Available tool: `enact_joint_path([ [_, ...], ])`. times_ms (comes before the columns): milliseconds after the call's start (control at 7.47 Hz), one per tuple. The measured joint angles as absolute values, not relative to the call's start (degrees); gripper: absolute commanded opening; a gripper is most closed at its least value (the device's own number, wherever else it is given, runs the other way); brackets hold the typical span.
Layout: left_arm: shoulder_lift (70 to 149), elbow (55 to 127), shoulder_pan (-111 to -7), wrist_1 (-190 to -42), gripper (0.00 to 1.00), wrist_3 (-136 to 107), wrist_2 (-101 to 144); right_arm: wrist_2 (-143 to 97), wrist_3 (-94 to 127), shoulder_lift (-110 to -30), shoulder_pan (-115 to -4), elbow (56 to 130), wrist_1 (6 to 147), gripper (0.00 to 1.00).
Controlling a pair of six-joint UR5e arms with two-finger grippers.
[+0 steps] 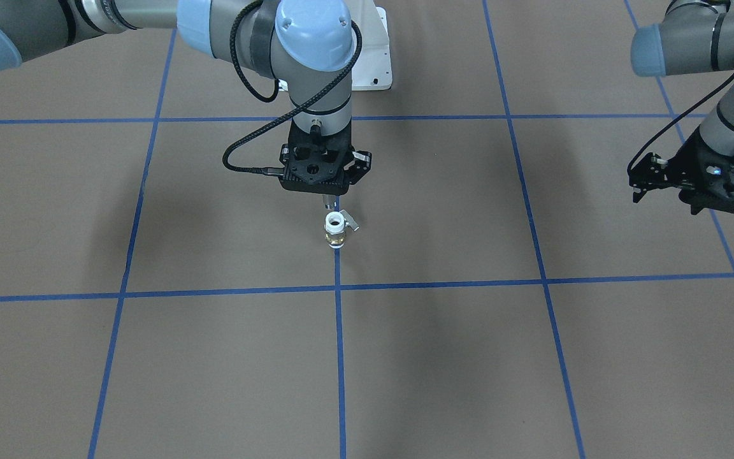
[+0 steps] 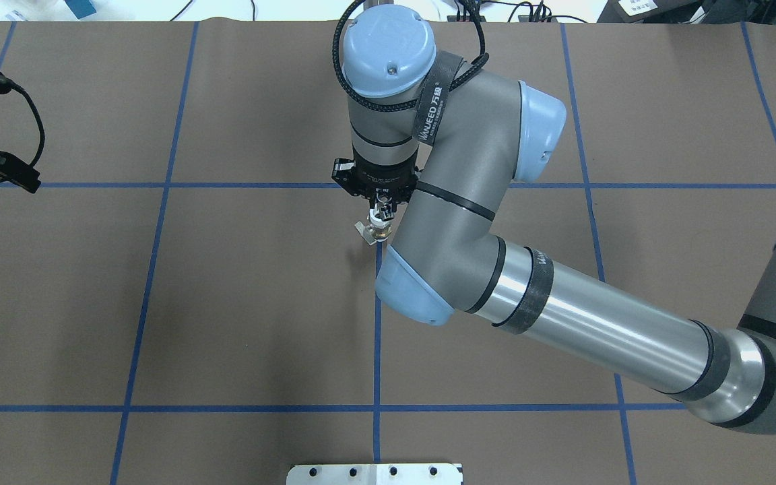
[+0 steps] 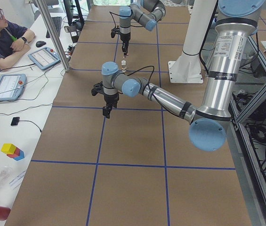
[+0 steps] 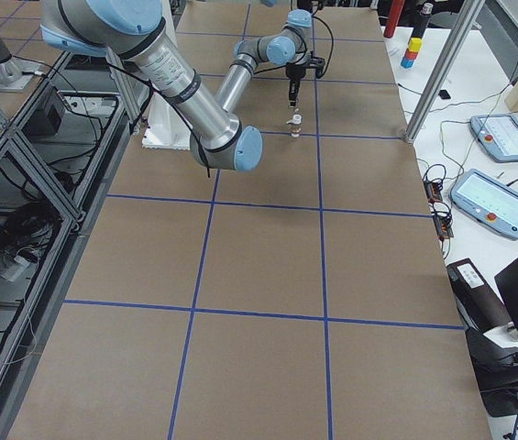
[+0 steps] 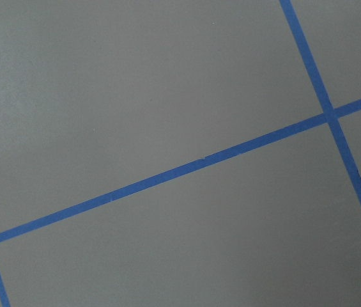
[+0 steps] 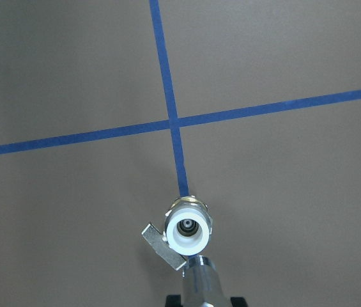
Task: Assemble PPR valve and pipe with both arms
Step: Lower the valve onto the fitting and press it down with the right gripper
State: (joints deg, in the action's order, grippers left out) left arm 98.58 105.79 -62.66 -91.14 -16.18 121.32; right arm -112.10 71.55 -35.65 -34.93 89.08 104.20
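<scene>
Centrally, a small valve (image 1: 335, 228) standing upright on a matte brown table (image 1: 469, 357), set right on a strip of blue tape (image 1: 339, 331), one of several ruling the surface into large squares. Short and cylindrical in shape, with a smooth white plastic collar open at the top, a brass-coloured band beneath it, and a flat silver lever (image 1: 352, 224) jutting from one side. Just above and beside the white collar, a stubby pipe (image 6: 199, 284) of shiny polished chrome, round in section, pinched at its upper end between the closed jaws of the right gripper (image 1: 327, 196); contact between pipe and valve impossible to judge. Black, angular, perforated body for that gripper, with a braided black cable (image 1: 246, 167) looping off to one side. Behind it, the grey tubular right arm (image 2: 583, 316), with a brushed silver sleeve and glossy light-blue caps, wrapped by a black strap (image 2: 436, 101) bearing white lettering too small to read with certainty. Well apart, off at the table's side and raised above the surface, the left gripper (image 1: 638, 186), also black, jaws spread with nothing between them. At the robot's edge of the table, a white metal plate (image 2: 374, 473) dotted with bolt holes.
</scene>
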Motion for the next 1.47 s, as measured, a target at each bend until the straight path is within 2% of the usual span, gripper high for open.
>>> enact_joint_path([
  [1473, 98.6, 105.3, -62.6, -91.1, 1.0, -16.1, 121.3, -114.1, 69.3, -35.4, -35.1, 84.6, 99.2, 0.0],
])
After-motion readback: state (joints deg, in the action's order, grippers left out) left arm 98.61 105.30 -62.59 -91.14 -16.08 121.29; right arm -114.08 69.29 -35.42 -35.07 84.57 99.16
